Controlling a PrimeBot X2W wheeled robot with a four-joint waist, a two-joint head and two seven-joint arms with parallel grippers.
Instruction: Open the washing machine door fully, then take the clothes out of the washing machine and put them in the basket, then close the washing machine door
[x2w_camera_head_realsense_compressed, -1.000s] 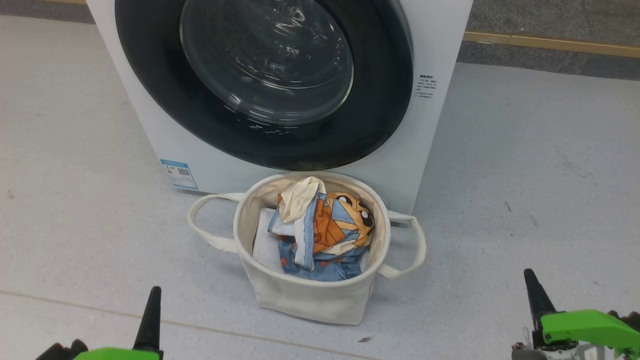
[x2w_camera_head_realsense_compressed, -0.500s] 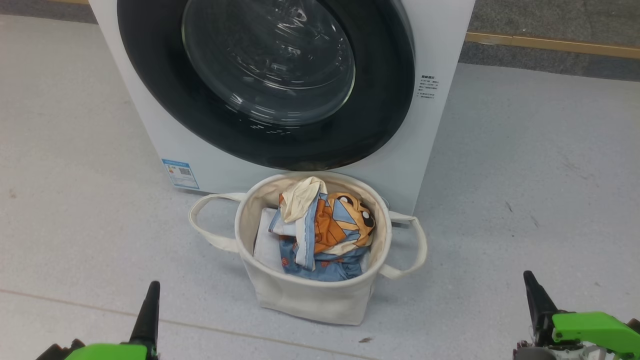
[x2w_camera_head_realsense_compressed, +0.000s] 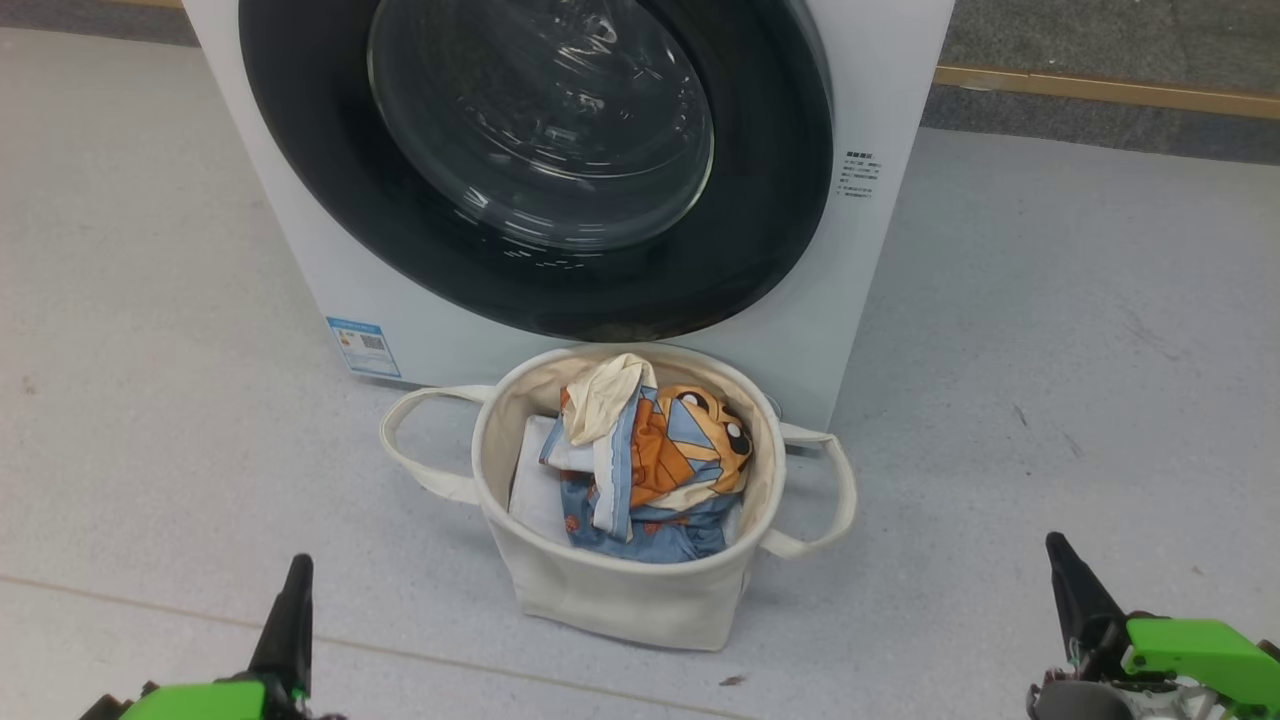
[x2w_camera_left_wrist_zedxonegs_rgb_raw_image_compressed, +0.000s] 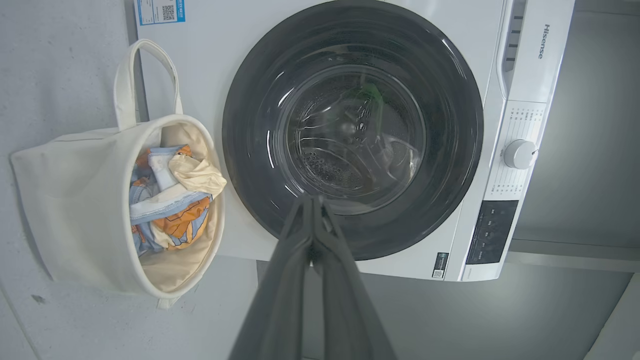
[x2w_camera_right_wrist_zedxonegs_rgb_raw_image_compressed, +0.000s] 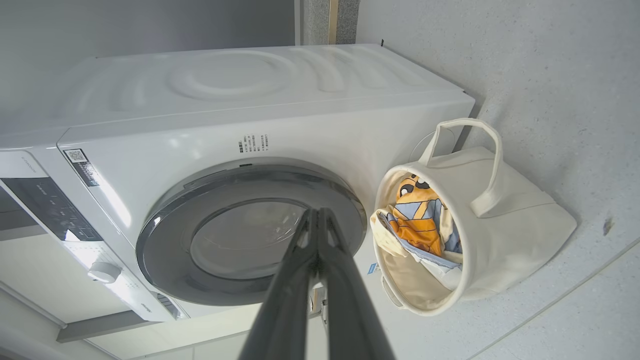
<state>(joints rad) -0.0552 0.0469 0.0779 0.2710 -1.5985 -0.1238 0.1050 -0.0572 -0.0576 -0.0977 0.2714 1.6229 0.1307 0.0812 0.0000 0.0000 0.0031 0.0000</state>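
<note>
Both the left gripper (x2w_camera_left_wrist_zedxonegs_rgb_raw_image_compressed: 312, 202) and right gripper (x2w_camera_right_wrist_zedxonegs_rgb_raw_image_compressed: 316, 212) hang pinched shut, empty, facing the washer (x2w_camera_head_realsense_compressed: 880, 90), its door (x2w_camera_head_realsense_compressed: 780, 200) closed; the clothes (x2w_camera_head_realsense_compressed: 670, 460) lie heaped in the basket (x2w_camera_head_realsense_compressed: 620, 600) on the floor (x2w_camera_head_realsense_compressed: 1050, 350) just before it.

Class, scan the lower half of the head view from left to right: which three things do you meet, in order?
left end effector → basket → right end effector
</note>
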